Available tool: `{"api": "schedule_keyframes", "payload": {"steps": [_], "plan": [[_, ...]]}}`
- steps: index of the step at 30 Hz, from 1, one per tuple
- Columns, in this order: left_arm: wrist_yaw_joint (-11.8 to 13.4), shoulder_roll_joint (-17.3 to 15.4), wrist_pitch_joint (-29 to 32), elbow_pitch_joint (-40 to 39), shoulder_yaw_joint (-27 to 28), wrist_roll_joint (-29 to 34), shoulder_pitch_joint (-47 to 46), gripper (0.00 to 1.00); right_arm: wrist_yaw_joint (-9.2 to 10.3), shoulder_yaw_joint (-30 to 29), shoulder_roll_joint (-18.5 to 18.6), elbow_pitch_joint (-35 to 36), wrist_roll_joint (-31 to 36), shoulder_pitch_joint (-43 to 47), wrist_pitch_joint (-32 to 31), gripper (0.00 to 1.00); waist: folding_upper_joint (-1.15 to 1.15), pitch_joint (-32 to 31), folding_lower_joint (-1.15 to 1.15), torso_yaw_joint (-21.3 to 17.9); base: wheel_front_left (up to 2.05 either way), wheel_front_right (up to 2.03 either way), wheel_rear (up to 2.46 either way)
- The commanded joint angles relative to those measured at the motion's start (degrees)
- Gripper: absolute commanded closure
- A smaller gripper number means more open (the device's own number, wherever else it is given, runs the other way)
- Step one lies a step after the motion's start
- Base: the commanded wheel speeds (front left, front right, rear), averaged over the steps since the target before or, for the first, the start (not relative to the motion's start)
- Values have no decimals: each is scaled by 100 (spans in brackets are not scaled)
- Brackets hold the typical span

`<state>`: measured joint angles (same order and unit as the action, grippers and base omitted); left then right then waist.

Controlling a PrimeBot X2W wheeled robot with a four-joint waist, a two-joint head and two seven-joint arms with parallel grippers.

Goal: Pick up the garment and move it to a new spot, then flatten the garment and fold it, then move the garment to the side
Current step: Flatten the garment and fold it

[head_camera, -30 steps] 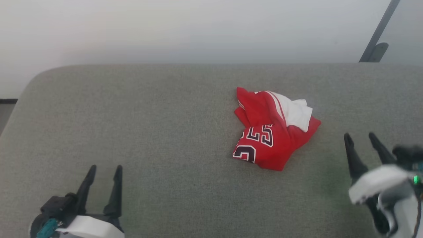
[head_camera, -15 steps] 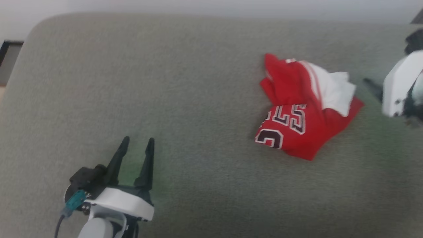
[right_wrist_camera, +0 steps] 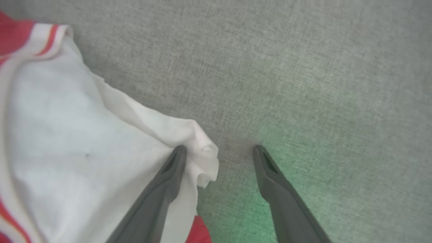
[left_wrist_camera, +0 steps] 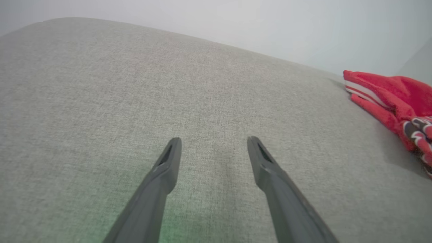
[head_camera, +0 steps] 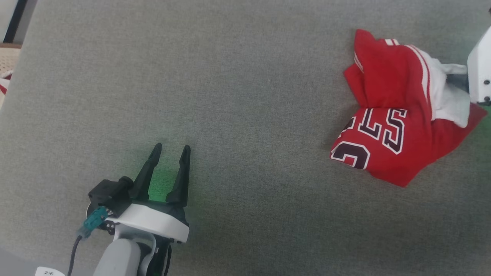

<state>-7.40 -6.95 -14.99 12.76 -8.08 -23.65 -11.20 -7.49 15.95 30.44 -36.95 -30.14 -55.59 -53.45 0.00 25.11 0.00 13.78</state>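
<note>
Garment (head_camera: 399,115) is what we are after: a bright red sports jersey with white red-striped trim, white lining and dark letters outlined in white. It lies crumpled in a heap on the right of the grey woven fabric surface (head_camera: 245,96).

Nearest to us, on the left, our left gripper (head_camera: 172,147) hangs low over bare grey cloth. Its pale forearm rises from the near edge, and its two long dark fingers point away from us, tilted slightly right. Its jaws stand wide apart with nothing between them. A teal plug (head_camera: 94,220) sits on the left of its wrist. In the left wrist view the left gripper (left_wrist_camera: 213,140) looks along the surface. A faint green glow lies under its fingers, and the garment (left_wrist_camera: 388,94) is well apart to its right, before a pale wall (left_wrist_camera: 236,20).

Farther off, the jersey shows its lettering on the near part, red folds behind, and white lining turned out at its right side. Our right arm comes in from the right, its white wrist shell (head_camera: 479,65) just beside that lining. In the right wrist view the right gripper (right_wrist_camera: 219,148) points down at the heap's edge with its jaws wide. One finger (right_wrist_camera: 162,189) lies over the white lining of the garment (right_wrist_camera: 67,135), tip at a crumpled corner, and the other is over bare, green-tinted cloth. That corner sits between the fingers, unclamped.
</note>
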Motion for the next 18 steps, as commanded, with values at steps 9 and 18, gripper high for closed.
{"api": "schedule_keyframes", "payload": {"steps": [9,18], "plan": [[-11,-55,-28,43,46,-23,-167,0,4,78,195,-13,-231,-81,406,100,0,46,0,-195,0,0,0],[-11,-193,-27,-32,16,-26,-95,0,4,-601,918,54,-143,375,1097,100,0,28,0,-554,0,0,0]]}}
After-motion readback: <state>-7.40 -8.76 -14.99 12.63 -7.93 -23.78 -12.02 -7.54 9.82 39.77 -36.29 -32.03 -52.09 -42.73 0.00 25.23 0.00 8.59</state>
